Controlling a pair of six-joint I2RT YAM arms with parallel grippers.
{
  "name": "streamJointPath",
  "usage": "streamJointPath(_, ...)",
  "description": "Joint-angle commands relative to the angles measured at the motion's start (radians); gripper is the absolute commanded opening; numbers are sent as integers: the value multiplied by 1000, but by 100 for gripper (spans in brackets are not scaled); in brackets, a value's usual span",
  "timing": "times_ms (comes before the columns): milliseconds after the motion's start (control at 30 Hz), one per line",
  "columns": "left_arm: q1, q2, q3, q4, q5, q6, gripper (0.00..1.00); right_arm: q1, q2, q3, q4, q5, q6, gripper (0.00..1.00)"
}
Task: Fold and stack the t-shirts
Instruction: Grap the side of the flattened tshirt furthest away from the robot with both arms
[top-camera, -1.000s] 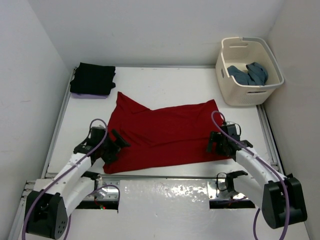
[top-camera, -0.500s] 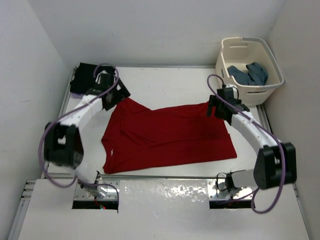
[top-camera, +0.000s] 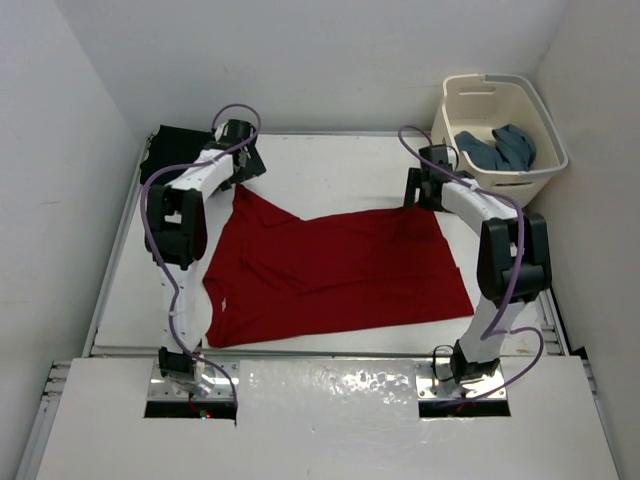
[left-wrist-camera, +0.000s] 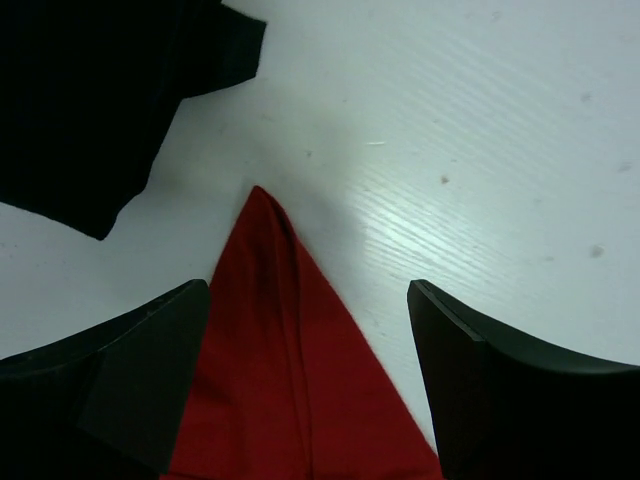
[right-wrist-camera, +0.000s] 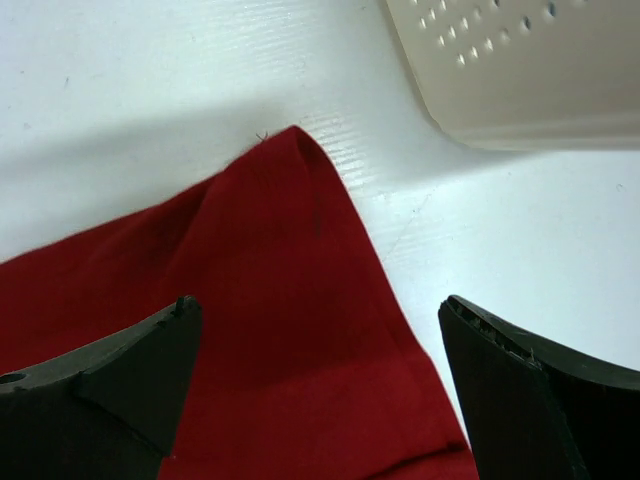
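Flat red t-shirt (top-camera: 335, 270), black t-shirt (top-camera: 175, 152) far-left.

A cream plastic laundry basket (top-camera: 497, 190) stands at the white table's (top-camera: 340, 170) far right corner.

Bare table (top-camera: 330, 165) lies open at 12 o'clock, between the folded black t-shirt (top-camera: 180, 152) at 10 o'clock and the cream basket (top-camera: 480, 190) at 2 o'clock; the red t-shirt (top-camera: 335, 270) lies flat over the middle, low enough to pass above; the left gripper (left-wrist-camera: 305, 300), jaws apart, has the black cloth near at its 10 o'clock and clear surface at 1 o'clock; the right gripper (right-wrist-camera: 318, 305), jaws wide, has the basket wall close at 1 o'clock; white walls (top-camera: 300, 60) close off 9, 12 and 3 o'clock.
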Motion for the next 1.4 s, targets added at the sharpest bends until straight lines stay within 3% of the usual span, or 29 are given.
streamJointPath(0,11,24,39,-24,-66,35,79,-4,45,76,13,-5,-10,99)
streamJointPath(233,11,110,115,30,-55,47,71,-4,110,107,14,-29,-10,99)
streamJointPath(400,11,165,115,32,-35,44,57,-4,127,116,20,-18,-15,99)
streamJointPath(500,11,182,118,35,-37,44,43,-4,154,142,14,-24,-20,99)
streamJointPath(533,11,187,120,32,-38,44,32,-4,171,158,14,-21,-17,99)
streamJointPath(600,12,184,114,29,-44,41,20,-4,188,178,20,-7,-3,99)
streamJointPath(633,12,178,109,29,-47,38,4,-4,197,205,20,-4,16,99)
streamJointPath(667,12,174,105,33,-50,35,0,-4,217,218,25,-2,25,99)
streamJointPath(900,12,102,26,87,-43,37,0,-1,301,288,51,109,140,98)
streamJointPath(1133,12,10,-26,128,-41,41,0,-3,378,340,31,146,187,83)
streamJointPath(1233,12,-32,-56,134,-26,40,0,-3,383,316,40,160,194,66)
streamJointPath(1267,12,-45,-69,142,-21,40,0,-1,384,310,46,177,194,52)
streamJointPath(1367,12,-106,-128,162,-3,37,0,-3,383,301,59,183,185,32)
